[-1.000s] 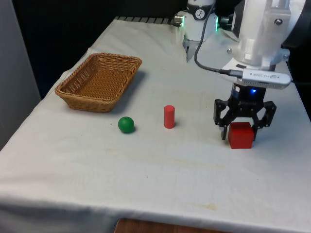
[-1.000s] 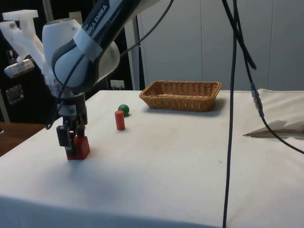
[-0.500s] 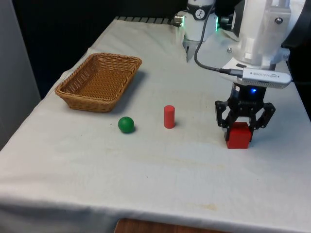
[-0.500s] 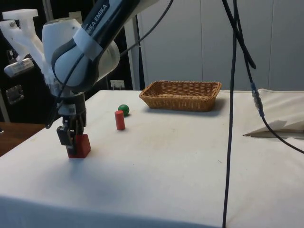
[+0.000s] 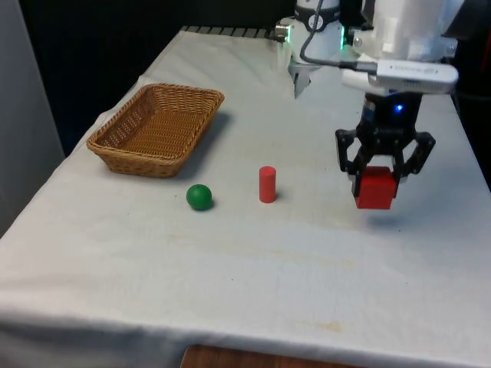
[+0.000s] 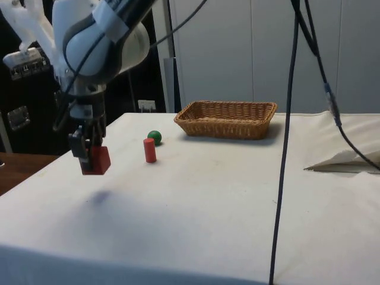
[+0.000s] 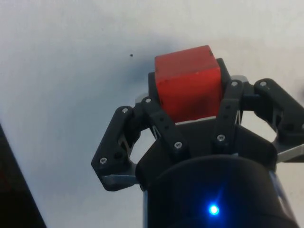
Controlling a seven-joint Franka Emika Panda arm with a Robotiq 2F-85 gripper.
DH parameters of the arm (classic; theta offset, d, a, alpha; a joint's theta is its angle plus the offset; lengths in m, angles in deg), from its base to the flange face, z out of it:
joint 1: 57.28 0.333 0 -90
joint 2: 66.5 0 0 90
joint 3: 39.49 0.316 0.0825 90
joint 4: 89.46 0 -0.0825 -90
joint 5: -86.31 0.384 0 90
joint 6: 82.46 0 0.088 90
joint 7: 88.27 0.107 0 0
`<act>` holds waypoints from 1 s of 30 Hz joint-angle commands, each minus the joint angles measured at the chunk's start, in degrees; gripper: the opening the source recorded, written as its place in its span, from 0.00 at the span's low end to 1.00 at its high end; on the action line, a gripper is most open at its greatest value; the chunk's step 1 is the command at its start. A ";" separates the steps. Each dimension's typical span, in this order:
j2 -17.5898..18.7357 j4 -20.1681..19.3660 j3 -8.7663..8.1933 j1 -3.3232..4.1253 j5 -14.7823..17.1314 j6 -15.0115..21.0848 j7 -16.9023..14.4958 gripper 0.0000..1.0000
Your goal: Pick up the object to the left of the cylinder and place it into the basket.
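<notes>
My gripper (image 5: 377, 184) (image 6: 90, 159) (image 7: 190, 90) is shut on a red cube (image 5: 375, 189) (image 6: 97, 160) (image 7: 189, 82) and holds it in the air above the cloth, at the front view's right. A red cylinder (image 5: 267, 185) (image 6: 149, 150) stands upright on the table, to the left of the cube in the front view. A green ball (image 5: 199, 197) (image 6: 154, 136) lies further left of the cylinder. The wicker basket (image 5: 115, 150) (image 6: 225, 129) sits at the front view's far left, with nothing in it.
The cube's shadow (image 6: 101, 197) falls on the white cloth below it. A black cable (image 6: 285, 148) hangs down through the side view. The table's edge runs close to the right of the gripper in the front view.
The fingers closed on the red cube, which rested on the cloth, and the gripper has lifted it clear of the table.
</notes>
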 commanded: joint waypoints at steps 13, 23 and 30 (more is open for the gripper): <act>-6.65 -2.98 -1.55 0.29 -2.64 -3.27 0.06 0.03; -11.17 -5.10 -2.52 0.11 -4.35 -5.33 -0.11 0.03; -11.92 -6.02 -2.46 0.11 -4.35 -5.16 -0.17 0.03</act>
